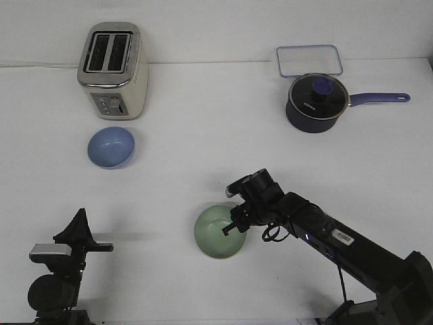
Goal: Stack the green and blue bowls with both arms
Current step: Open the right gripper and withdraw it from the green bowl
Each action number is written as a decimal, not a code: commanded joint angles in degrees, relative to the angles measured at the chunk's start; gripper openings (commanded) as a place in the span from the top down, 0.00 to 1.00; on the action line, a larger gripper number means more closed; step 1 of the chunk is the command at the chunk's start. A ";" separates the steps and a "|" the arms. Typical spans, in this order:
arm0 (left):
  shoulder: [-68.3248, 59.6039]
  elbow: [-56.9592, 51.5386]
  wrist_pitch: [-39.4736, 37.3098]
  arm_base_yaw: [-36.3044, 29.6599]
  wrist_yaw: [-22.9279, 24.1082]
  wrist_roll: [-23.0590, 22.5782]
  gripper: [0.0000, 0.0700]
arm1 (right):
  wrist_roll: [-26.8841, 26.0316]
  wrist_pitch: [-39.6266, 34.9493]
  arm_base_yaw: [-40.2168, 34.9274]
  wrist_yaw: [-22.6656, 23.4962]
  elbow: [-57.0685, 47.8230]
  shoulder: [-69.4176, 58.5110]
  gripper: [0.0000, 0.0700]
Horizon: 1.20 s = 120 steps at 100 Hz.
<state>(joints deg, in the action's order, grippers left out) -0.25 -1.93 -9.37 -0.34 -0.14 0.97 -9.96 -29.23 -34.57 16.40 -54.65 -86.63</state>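
Observation:
The pale green bowl [215, 235] sits on the white table at the front centre. My right gripper [232, 226] is at the bowl's right rim, with one dark finger [226, 230] reaching inside the bowl; I cannot tell whether it is closed on the rim. The periwinkle blue bowl [111, 146] sits upright at the left, just in front of the toaster. My left gripper [80, 223] is at the front left edge, far from both bowls, with its fingers together in a point and nothing in them.
A silver and cream toaster [113, 70] stands at the back left. A dark lidded saucepan [315, 103] with a purple handle and a clear rectangular container [308, 61] stand at the back right.

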 commanded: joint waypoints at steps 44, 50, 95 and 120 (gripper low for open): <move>0.07 1.11 -0.59 0.00 -0.04 0.00 0.98 | -2.78 -0.35 0.66 0.00 -1.03 1.88 0.35; 0.07 1.11 -0.59 0.00 -0.04 0.00 0.98 | -2.45 -1.75 1.95 -0.31 -1.86 4.00 0.35; 0.07 1.11 -0.59 0.00 -0.04 0.00 0.98 | 6.38 -6.56 18.12 -12.35 -4.68 23.52 0.35; 0.07 1.11 -0.59 0.00 -0.04 0.00 0.98 | 10.25 -4.85 23.69 -14.97 -0.44 33.00 0.35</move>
<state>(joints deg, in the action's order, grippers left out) -0.25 -1.93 -9.39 -0.34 -0.14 0.97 -1.39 -35.09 -11.03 1.45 -56.60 -54.92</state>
